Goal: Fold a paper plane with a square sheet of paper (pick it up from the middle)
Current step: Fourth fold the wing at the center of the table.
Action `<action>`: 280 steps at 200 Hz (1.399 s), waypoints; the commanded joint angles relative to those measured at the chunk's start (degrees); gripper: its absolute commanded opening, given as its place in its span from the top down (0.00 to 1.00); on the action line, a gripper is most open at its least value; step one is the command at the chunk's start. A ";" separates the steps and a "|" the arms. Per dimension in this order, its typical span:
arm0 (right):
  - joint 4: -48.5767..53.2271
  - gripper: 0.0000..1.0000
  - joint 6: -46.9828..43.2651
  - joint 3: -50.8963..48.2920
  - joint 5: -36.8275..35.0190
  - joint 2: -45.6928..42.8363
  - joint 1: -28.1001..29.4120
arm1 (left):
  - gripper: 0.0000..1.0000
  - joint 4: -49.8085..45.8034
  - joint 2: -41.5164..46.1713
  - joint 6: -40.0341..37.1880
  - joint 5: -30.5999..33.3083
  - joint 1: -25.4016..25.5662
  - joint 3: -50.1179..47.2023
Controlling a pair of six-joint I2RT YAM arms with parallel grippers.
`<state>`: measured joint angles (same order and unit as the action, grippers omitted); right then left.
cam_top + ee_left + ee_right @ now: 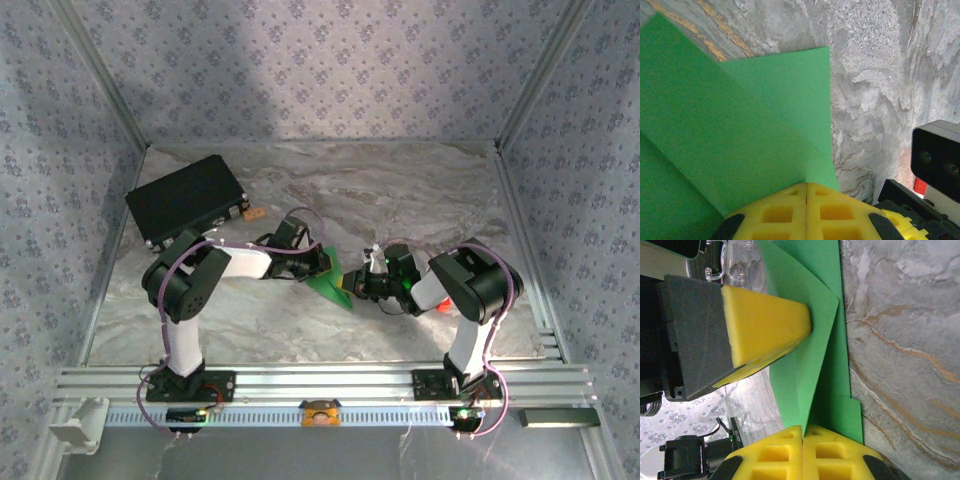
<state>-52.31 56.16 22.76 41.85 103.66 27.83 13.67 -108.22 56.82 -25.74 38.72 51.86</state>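
The bright green sheet of paper is held just above the table's middle, folded into overlapping flaps with a pointed, paper plane-like tip toward the near edge. My left gripper comes in from the left. In the left wrist view its yellow pads are shut on the paper at a fold. My right gripper meets it from the right. In the right wrist view the right gripper is shut on a creased edge of the paper, while the left gripper's yellow finger presses the upper flap.
A black rectangular case lies at the back left, with a small orange piece beside it. A small red block sits under the right arm's elbow. Aluminium rails border the marbled table, and patterned walls enclose it.
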 commanded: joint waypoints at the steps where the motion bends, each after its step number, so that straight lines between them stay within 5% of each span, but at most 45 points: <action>1: 7.38 1.00 -0.60 -0.97 -3.79 0.75 -0.76 | 0.95 -2.11 -1.90 -0.63 -0.06 -0.31 0.94; 115: 25.26 0.77 -8.86 1.19 -2.91 -9.79 1.38 | 0.96 -1.97 -2.01 -0.83 0.16 -0.31 0.09; 178: 32.71 0.76 -12.86 2.28 -4.24 -10.67 2.09 | 0.96 -1.75 -2.08 -0.74 -0.08 -0.31 0.01; 218: 34.21 0.85 -13.77 2.54 -4.31 -10.76 2.11 | 0.96 -1.68 -2.08 -0.74 -0.01 -0.33 -0.19; 280: 39.11 0.79 -15.22 2.48 -4.72 -13.87 2.37 | 0.96 -1.58 -2.08 -0.74 -0.03 -0.40 -0.40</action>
<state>-22.37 43.00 26.20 38.09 91.05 29.58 13.56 -108.68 56.82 -26.44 38.68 51.99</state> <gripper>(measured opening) 0.207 0.046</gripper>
